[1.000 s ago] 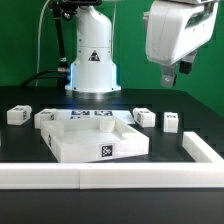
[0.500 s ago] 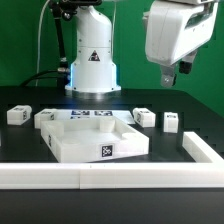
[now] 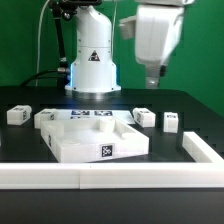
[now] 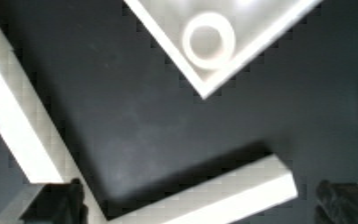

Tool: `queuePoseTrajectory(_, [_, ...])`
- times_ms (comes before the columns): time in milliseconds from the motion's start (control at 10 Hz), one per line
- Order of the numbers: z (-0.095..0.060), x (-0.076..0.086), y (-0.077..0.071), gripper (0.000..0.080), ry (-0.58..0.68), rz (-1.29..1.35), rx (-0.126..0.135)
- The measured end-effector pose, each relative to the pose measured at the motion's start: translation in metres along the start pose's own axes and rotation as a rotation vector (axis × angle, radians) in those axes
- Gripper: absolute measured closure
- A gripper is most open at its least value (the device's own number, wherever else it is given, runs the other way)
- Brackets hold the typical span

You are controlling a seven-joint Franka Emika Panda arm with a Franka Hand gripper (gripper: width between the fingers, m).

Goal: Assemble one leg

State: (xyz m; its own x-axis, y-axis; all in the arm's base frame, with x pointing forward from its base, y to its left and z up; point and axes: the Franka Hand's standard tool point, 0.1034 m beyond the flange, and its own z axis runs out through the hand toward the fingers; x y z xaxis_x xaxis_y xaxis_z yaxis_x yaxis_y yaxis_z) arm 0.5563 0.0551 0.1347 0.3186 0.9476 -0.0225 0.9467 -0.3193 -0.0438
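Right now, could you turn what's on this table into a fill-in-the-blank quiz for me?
1. The gripper hangs in the air, holding ____.
2. Its jaws stand ____.
3. The legs and the square part are all coloured ____.
4. The table under them is ____.

Missing words: nothing; open; white; black.

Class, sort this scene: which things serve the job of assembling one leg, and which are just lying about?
For the job: open end effector; four legs; square tabletop.
Lying about: marker board; white border rail.
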Motion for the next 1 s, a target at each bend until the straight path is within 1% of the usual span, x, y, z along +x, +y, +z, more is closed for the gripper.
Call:
queuePoseTrajectory(100, [0.003,-0.011,0.000,0.0150,0.019,-0.042,-0.041])
queuePoseTrajectory(200, [0.009,-0.021,-0.004,0.0150,0.016,-0.036,-0.031])
queuePoseTrajectory(500, [0.010,-0.020,-0.004,0.0150,0.015,-0.030,-0.027])
queuePoseTrajectory(600, [0.012,-0.021,-0.004,0.0150,0.018,-0.051,-0.035])
queuePoseTrajectory(700, [0.020,-0.023,-0.007,0.0150,0.035,-0.137,-0.076])
queuePoseTrajectory(800, [0.035,-0.033,-0.021,0.0150,0.042,-0.224,-0.096])
queuePoseTrajectory(900, [0.046,-0.041,-0.029,0.0150,0.044,-0.317,-0.115])
queuePoseTrajectory(1000, [0.053,-0.046,-0.034,0.0150,0.038,-0.374,-0.127])
